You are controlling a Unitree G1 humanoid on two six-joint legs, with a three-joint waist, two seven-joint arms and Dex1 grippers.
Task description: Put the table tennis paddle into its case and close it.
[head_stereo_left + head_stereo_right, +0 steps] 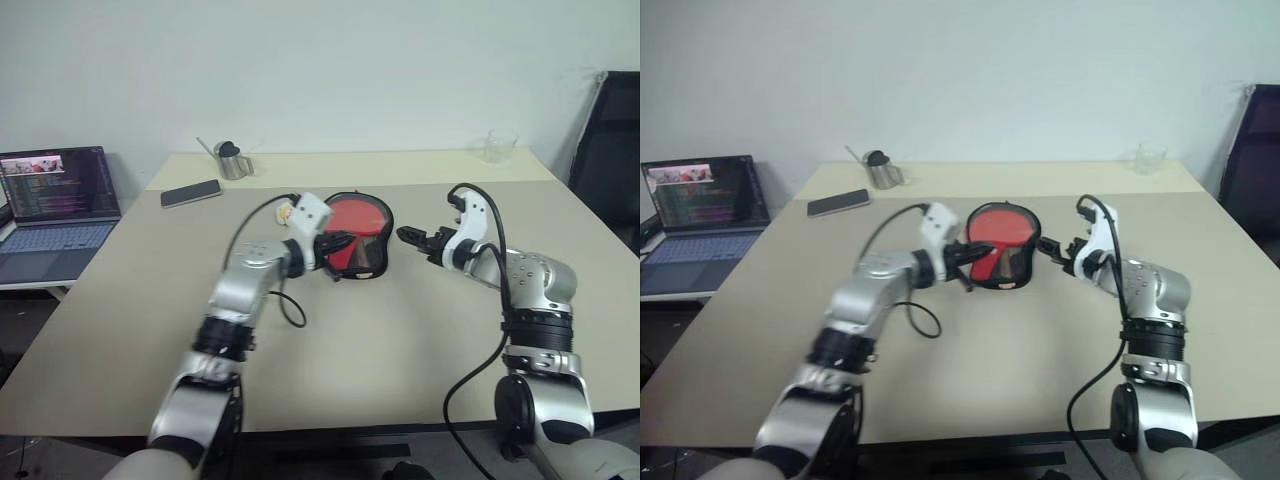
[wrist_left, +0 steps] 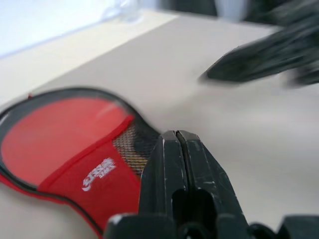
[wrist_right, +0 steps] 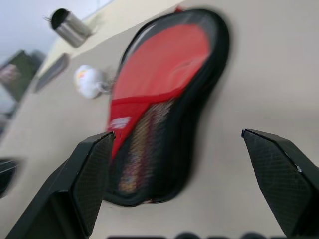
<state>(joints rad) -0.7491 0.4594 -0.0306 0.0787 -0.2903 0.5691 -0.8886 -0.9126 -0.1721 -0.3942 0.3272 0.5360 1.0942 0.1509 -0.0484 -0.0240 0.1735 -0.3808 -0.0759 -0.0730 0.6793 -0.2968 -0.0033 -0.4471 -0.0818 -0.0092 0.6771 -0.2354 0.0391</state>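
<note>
The black paddle-shaped case (image 1: 358,236) lies flat on the middle of the beige table (image 1: 380,340). Its see-through side faces up, with a red panel and white logo (image 2: 97,174). The table tennis paddle's round red blade (image 3: 164,64) shows inside through that side; its brownish handle shows through the mesh. My left gripper (image 1: 345,241) hovers at the case's left edge, fingers (image 2: 177,149) pressed shut with nothing visible between them. My right gripper (image 1: 408,238) stands just right of the case, and its fingers (image 3: 94,164) are spread wide open toward it.
At the back left of the table lie a dark phone (image 1: 191,193) and a metal cup (image 1: 233,160). A clear plastic cup (image 1: 500,145) stands at the back right. An open laptop (image 1: 55,200) sits on a side surface to the left, and a black chair (image 1: 610,150) is on the right.
</note>
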